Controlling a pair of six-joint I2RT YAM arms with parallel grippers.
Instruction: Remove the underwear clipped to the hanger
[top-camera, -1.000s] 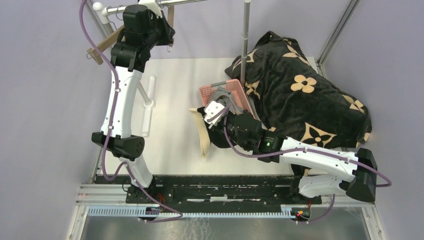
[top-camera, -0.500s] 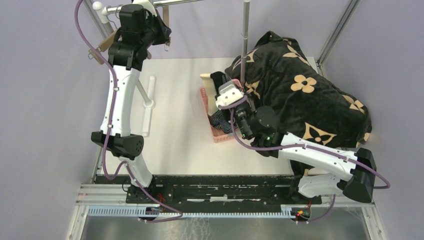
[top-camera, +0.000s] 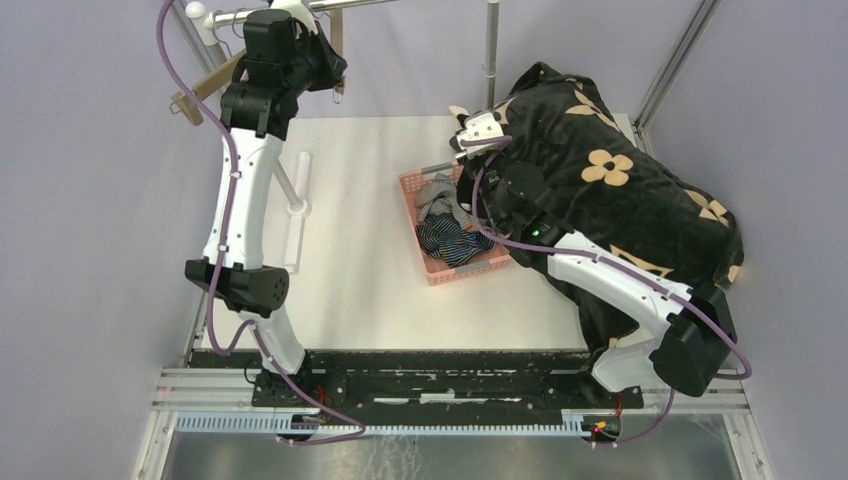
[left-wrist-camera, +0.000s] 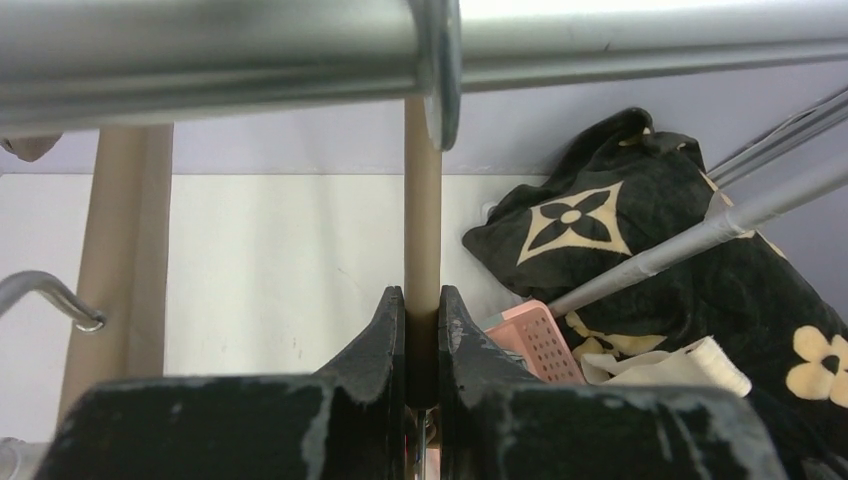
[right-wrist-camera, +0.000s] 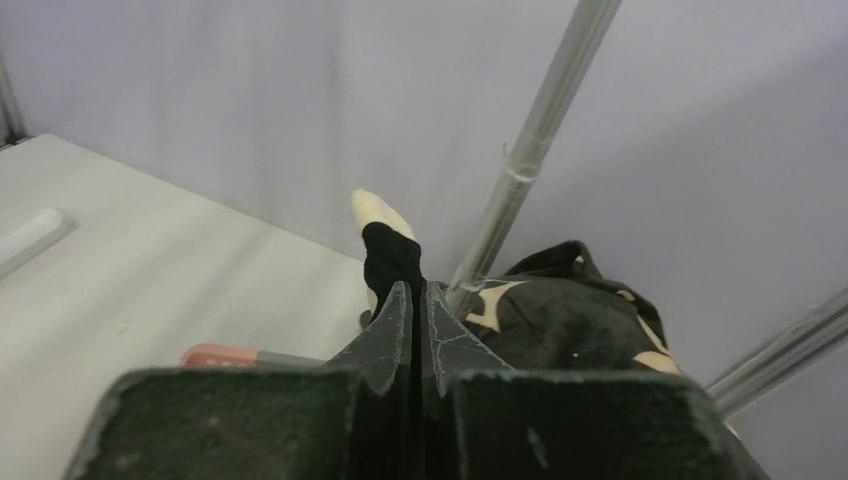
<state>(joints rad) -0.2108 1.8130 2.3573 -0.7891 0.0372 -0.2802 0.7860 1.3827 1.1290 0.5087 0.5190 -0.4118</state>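
Note:
Navy striped shorts (top-camera: 455, 240) and grey striped shorts (top-camera: 436, 196) lie in a pink basket (top-camera: 428, 262). My left gripper (top-camera: 330, 62) is up at the rail, shut on a tan wooden hanger bar (left-wrist-camera: 422, 200). No cloth shows on the hanger (top-camera: 215, 80). My right gripper (top-camera: 472, 126) is behind the basket by the upright pole (top-camera: 490, 50), shut on a black cloth with a cream end (right-wrist-camera: 392, 250). This cloth is not a corner of the blanket.
The big black blanket with tan flowers (top-camera: 610, 190) fills the right side, partly under my right arm. A metal rail (left-wrist-camera: 200, 50) crosses above the left gripper. A white stand (top-camera: 298, 200) lies on the table's left. Purple walls enclose the table.
My right arm swung from over the basket to behind it, carrying the black and cream cloth, so the basket's contents now show. The left arm stays at the rail.

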